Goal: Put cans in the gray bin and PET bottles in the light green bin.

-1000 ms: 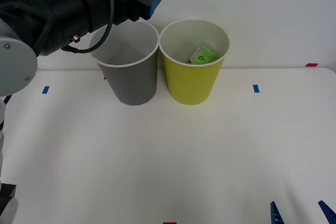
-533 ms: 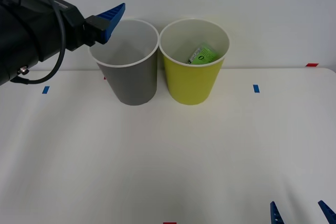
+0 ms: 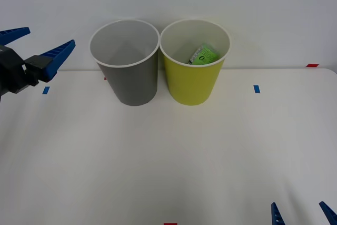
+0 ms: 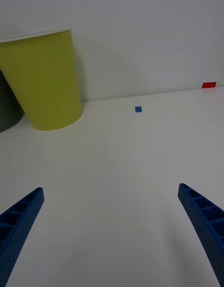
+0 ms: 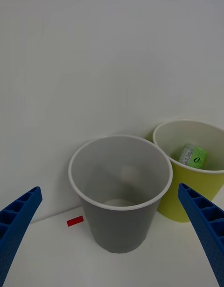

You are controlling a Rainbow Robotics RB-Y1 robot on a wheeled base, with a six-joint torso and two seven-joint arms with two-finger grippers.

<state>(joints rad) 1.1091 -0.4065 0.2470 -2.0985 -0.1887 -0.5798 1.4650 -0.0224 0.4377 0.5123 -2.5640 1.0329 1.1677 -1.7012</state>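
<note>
The left gripper (image 3: 36,51) hangs in the air above the table's left edge, to the left of the bins, its blue fingers spread wide with nothing between them. The right gripper (image 3: 301,214) sits low at the table's near right corner, fingers likewise apart and empty, well away from everything.

Toward the table's far edge, near its middle, the gray bin (image 3: 126,61) and the light green bin (image 3: 194,64) stand upright just beside each other, rims almost touching. The PET bottle (image 3: 203,55) lies tilted inside the light green bin, its green label showing against the white inner wall; the left wrist view shows it there too. The gray bin's inside looks white and bare as far down as that view reaches.

The bottle's part of the task looks done. No can lies on the table (image 3: 168,156), so nothing appears left to sort. Small blue and red tape marks dot the tabletop.
</note>
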